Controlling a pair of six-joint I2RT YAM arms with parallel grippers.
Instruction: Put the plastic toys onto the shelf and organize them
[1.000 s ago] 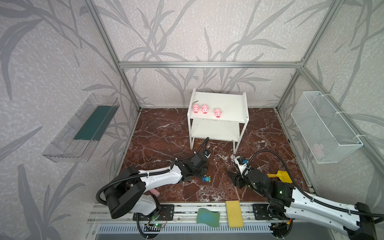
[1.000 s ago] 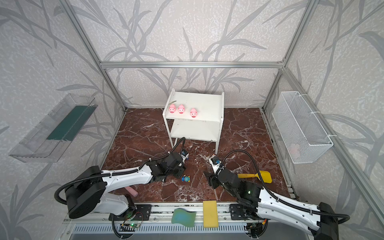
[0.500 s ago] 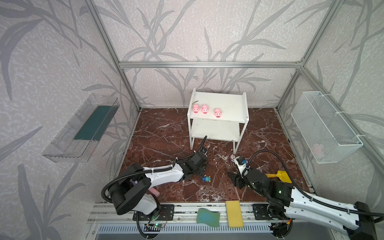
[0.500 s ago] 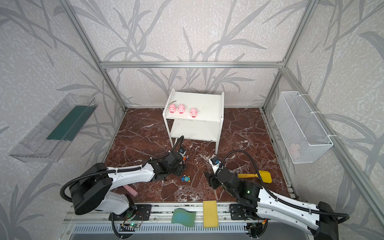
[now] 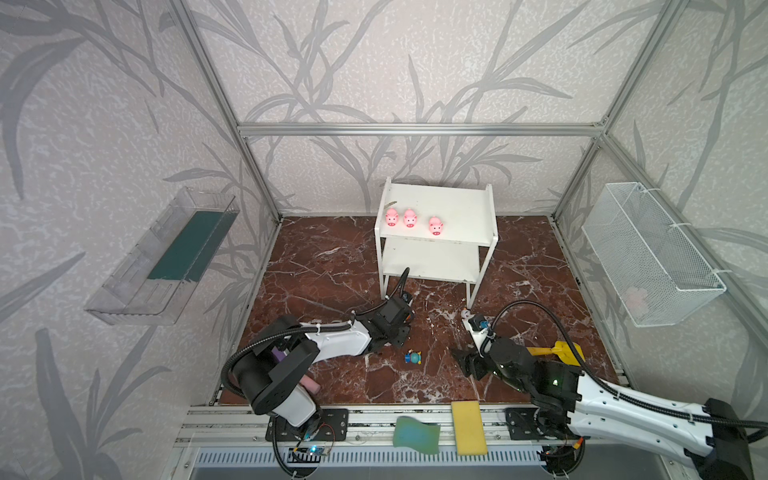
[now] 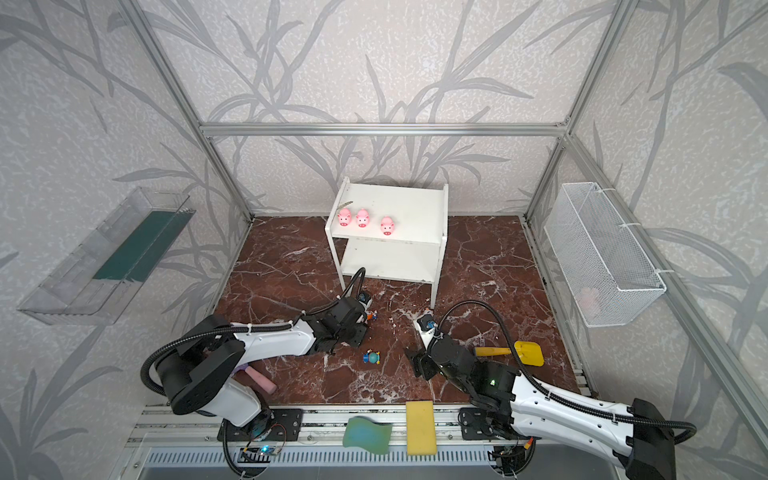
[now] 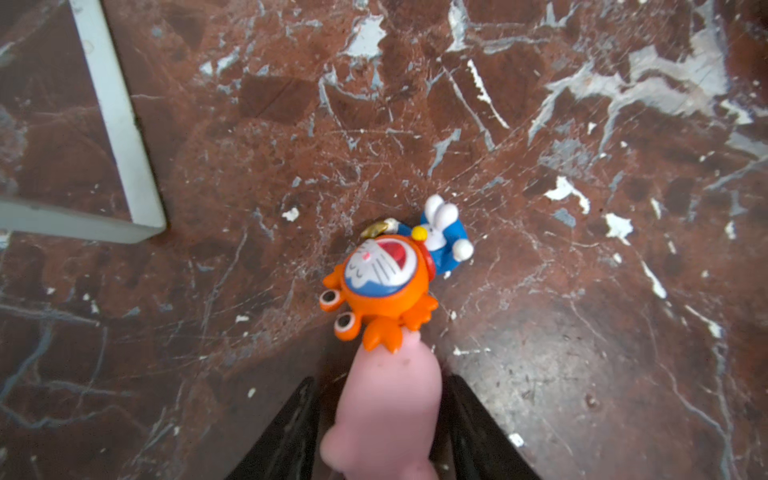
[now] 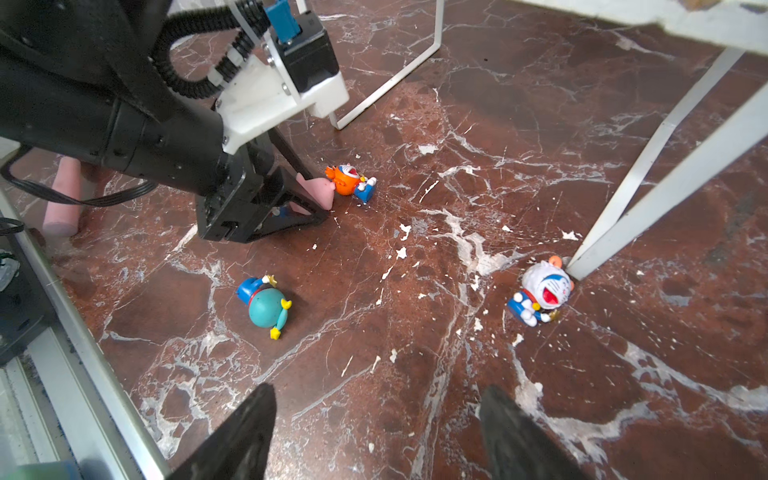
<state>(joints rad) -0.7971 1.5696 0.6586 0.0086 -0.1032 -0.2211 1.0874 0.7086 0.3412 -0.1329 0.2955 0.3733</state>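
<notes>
shelf (image 5: pixel 440 208): white, two boards, at the back middle of the tabletop (image 5: pixel 324 266); the lower board is mostly in view below the top one's front edge, and the wrist views show only thin legs and a board edge.
three pigs (image 5: pixel 410 217): in a row on the shelf's top board, near its front edge and left end, snouts facing front.
left pincer (image 7: pixel 380 380): low over the tabletop, just in front of the shelf's front left leg, clamped on the held pig.
held pig (image 7: pixel 386 399): between the black fingers; its far end touches the orange figure; its near end is cut off by the picture edge and its face does not show.
orange figure (image 7: pixel 382 286): lying face up on the tabletop in front of the shelf's front left leg; in a top view (image 6: pixel 371 316) mostly hidden by the left wrist.
teal figure (image 8: pixel 266 305): lying on its side, farther in front of the shelf, between the two arms, nothing touching it.
white-blue figure (image 8: pixel 542 291): at the foot of the shelf's front right leg; touching or just beside, cannot tell; the top views do not show it clearly.
right pincer (image 8: pixel 378 390): fingers wide apart, nothing between them, in front of the shelf's right half; only the fingertips show in its own view.
shovel (image 5: pixel 561 351): yellow, in front and to the right of the shelf, handle partly hidden by the right arm.
basket (image 5: pixel 648 257): on the wall to the right of the shelf; a pale pink thing inside is too blurred to name.
</notes>
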